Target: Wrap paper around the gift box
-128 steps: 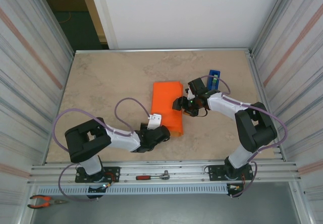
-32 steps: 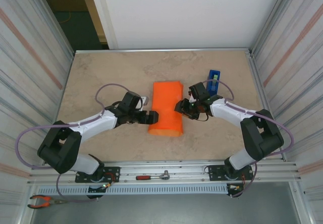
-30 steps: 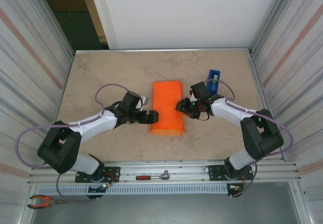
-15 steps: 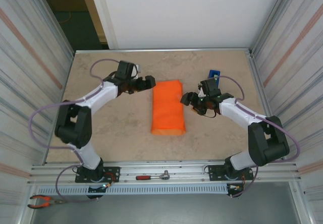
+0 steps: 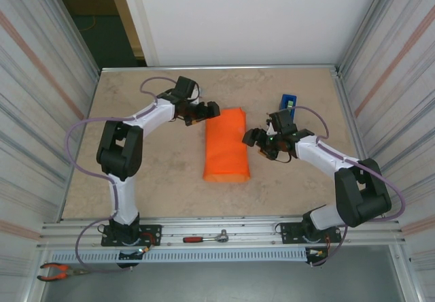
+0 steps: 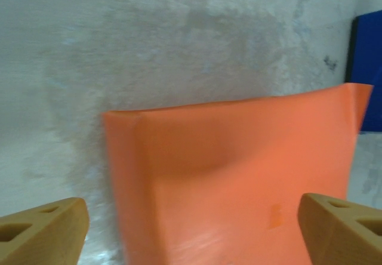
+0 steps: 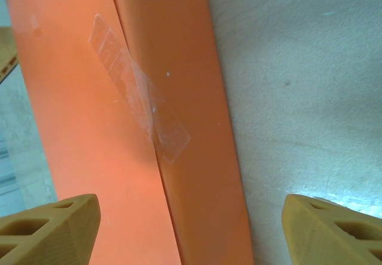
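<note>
The flat, bright orange paper-wrapped gift box lies mid beige table, its long seam stuck down with a clear strip of tape. The left gripper at the far end and the right gripper alongside both gape, holding nothing. My tip: crease the loose far-end orange paper flat and tight before taping.

Looks like a workshop or robot lab: ribbed metal walls, a table, robot arms bolted to a rail, pliers, a wrench.
</note>
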Tool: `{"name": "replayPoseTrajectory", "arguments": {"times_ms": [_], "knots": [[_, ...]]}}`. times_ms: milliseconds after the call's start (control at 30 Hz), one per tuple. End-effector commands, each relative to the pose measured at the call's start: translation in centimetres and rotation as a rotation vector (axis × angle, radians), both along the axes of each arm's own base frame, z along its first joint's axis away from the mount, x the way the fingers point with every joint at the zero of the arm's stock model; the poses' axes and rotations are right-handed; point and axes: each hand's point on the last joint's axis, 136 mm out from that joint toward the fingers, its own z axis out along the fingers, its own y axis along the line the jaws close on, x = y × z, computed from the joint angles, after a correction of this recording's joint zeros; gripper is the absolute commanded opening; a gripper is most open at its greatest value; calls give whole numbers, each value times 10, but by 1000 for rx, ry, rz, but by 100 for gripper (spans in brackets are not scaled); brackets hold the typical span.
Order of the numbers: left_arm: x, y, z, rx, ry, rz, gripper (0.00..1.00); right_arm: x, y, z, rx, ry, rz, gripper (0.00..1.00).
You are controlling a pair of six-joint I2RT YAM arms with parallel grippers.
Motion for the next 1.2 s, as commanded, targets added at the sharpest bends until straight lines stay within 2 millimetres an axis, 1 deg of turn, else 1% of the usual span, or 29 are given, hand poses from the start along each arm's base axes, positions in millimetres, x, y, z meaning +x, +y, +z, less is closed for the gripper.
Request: {"name": "replayPoseTrajectory", "arguments": {"times_ms": [0,100,167,233,367,467,567,633,767,900,1000,1167], "knots": [[2,-23,7,-53,-3,-32,86,-1,4,0,-6,5,1,83],[3,-27,5,-56,1,-35,85,0,8,0,-10,3,12,86],[4,-27,5,-57,-6,-37,85,0,11,0,-6,-1,23,87],[4,-25,10,-51,-24,-46,85,0,14,1,-4,-4,33,88],[6,-9,27,-50,-72,-35,87,-3,11,2,-15,-5,31,90],[-3,5,43,-45,-111,-41,88,-5,8,5,-12,-17,33,89],[-20,15,52,-26,-137,-68,89,-7,6,9,-27,-32,51,89],[-36,21,53,-22,-143,-79,90,-10,5,10,-50,-40,70,89],[-72,29,47,-15,-149,-102,90,-19,5,11,-92,-46,118,88],[-109,32,38,31,-175,-132,91,-29,9,12,-133,-52,168,88],[-130,31,34,75,-206,-155,91,-36,12,10,-167,-52,199,89],[-151,23,28,105,-242,-195,92,-43,17,3,-194,-40,216,89]]}}
